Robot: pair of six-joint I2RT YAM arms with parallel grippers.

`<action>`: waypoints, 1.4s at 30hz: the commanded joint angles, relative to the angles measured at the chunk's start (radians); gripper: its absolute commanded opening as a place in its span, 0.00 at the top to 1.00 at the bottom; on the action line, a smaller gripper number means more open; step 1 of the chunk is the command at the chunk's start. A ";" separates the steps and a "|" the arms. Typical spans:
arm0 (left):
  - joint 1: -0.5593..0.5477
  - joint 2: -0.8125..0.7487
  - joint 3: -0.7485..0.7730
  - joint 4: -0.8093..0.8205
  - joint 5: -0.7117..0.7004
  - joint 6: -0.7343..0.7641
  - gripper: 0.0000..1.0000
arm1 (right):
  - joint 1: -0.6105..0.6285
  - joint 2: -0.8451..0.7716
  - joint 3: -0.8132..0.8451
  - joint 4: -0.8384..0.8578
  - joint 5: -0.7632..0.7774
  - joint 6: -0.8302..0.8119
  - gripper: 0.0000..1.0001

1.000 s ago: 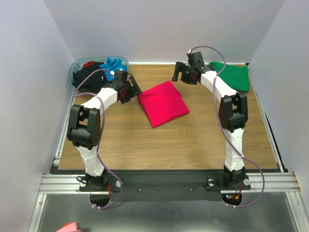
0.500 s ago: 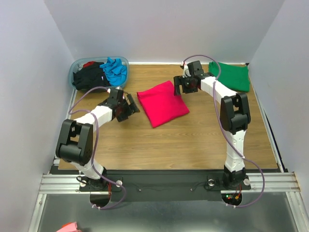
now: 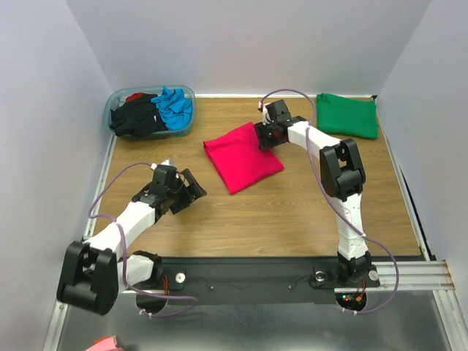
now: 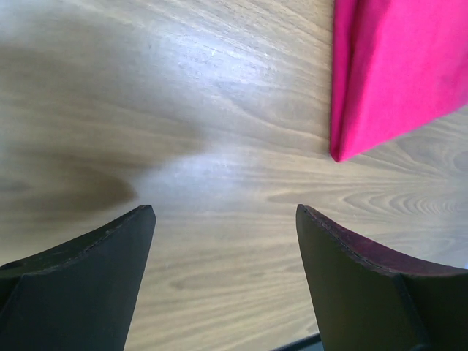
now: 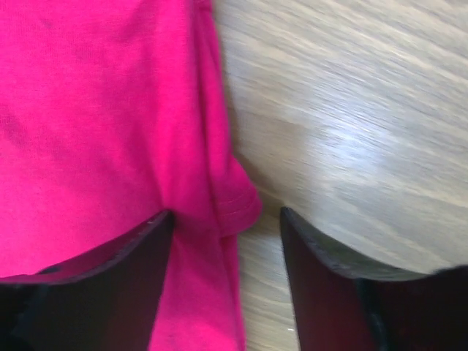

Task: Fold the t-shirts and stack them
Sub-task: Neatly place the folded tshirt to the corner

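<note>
The magenta-red t-shirt (image 3: 241,156) lies folded in the middle of the table. The green t-shirt (image 3: 347,115) lies folded at the far right. The black t-shirt (image 3: 135,117) and the turquoise-blue t-shirt (image 3: 174,106) are bunched in the tub (image 3: 117,96). My right gripper (image 3: 262,137) is open and low at the magenta shirt's far right corner. In the right wrist view its jaws (image 5: 227,216) straddle the shirt's hemmed edge (image 5: 95,110). My left gripper (image 3: 191,191) is open and empty over bare wood, left of the shirt. The left wrist view (image 4: 225,212) shows a shirt corner (image 4: 395,66) ahead.
The translucent bluish tub stands at the far left corner. Grey walls close in the table on three sides. A metal rail (image 3: 248,274) runs along the near edge.
My left arm has pulled back toward the near left, away from the tub and the shirt. My right gripper has moved down onto the magenta shirt's far corner.
</note>
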 commanded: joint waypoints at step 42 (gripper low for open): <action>0.000 -0.105 0.151 -0.243 -0.254 -0.029 0.10 | -0.253 -0.019 0.353 0.095 0.550 -0.200 1.00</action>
